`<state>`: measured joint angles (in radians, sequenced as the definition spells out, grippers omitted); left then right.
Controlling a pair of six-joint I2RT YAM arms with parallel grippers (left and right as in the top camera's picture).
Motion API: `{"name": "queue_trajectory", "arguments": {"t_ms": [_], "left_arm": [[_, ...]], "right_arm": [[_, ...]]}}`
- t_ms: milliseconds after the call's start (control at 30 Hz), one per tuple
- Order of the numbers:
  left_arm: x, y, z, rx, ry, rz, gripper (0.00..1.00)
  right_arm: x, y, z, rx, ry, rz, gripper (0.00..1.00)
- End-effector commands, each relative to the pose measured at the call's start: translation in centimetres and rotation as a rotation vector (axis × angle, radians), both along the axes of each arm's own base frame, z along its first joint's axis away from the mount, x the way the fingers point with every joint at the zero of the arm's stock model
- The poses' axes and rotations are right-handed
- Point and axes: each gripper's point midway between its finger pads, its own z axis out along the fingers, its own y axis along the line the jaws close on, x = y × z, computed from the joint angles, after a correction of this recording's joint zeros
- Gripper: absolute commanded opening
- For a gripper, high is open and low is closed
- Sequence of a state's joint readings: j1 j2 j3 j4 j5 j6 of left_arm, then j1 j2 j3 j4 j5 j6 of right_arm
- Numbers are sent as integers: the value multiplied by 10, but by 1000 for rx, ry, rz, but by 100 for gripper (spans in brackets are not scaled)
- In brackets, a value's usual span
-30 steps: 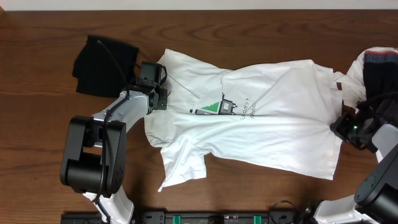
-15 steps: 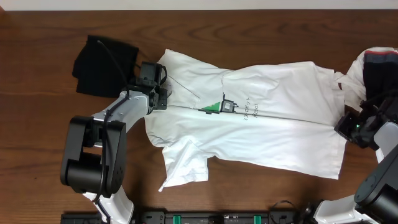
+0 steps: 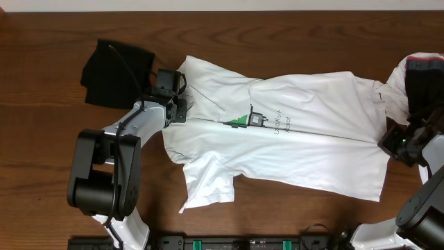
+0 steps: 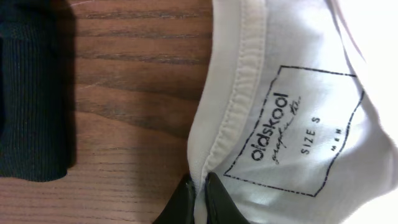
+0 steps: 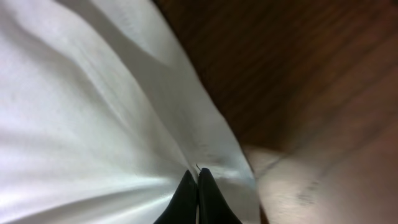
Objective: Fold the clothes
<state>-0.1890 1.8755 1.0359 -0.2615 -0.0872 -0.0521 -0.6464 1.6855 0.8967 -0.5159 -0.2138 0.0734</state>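
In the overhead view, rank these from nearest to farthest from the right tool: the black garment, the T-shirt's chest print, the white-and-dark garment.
Measured from the right tool, shut on the T-shirt hem:
1. white-and-dark garment: just beside it, at the far right.
2. chest print: mid-scene, on the T-shirt.
3. black garment: far left, beyond the collar.

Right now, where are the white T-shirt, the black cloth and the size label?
white T-shirt (image 3: 312, 149): overhead view, plain body fabric.
black cloth (image 3: 100, 73): overhead view, middle of the pile.
size label (image 4: 292, 134): left wrist view, inside the printed box below the collar.
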Motion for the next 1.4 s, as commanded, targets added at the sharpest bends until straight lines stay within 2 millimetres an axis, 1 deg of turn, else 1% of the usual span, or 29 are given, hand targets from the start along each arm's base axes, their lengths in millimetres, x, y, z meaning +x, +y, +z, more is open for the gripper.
{"name": "queue_trajectory", "arguments": {"t_ms": [0,167,467,833,967,1000,1067,1100,1133,1167,1300,1367], "left_arm": [[-25,17,-30,57,110,29,6],[-25,22,-31,56,114,43,6],[-27,36,-31,56,126,79,6],[-27,37,-31,55,124,82,6],[-26,36,-31,54,122,82,6],[-26,36,-31,54,122,82,7],[-26,36,-31,54,122,82,12],[-26,36,-31,54,121,82,17],[-25,36,-31,53,117,82,28],[-24,36,-30,52,113,82,33],[-18,35,-22,47,88,83,44],[-11,34,-11,39,56,90,52]], "right_arm": [[-5,-31,12,-113,26,-94,1],[-9,-38,12,-144,44,-128,1],[-10,-43,12,-162,53,-151,1],[-13,-44,10,-170,65,-166,1],[-6,-37,11,-130,28,-146,1],[-5,-37,11,-128,27,-145,3],[-5,-36,11,-128,27,-142,16],[-5,-36,11,-128,27,-142,21],[-5,-36,11,-124,24,-140,29],[-4,-35,11,-120,20,-138,36],[0,-31,12,-106,0,-108,57],[11,-22,16,-67,-56,-38,65]]}}
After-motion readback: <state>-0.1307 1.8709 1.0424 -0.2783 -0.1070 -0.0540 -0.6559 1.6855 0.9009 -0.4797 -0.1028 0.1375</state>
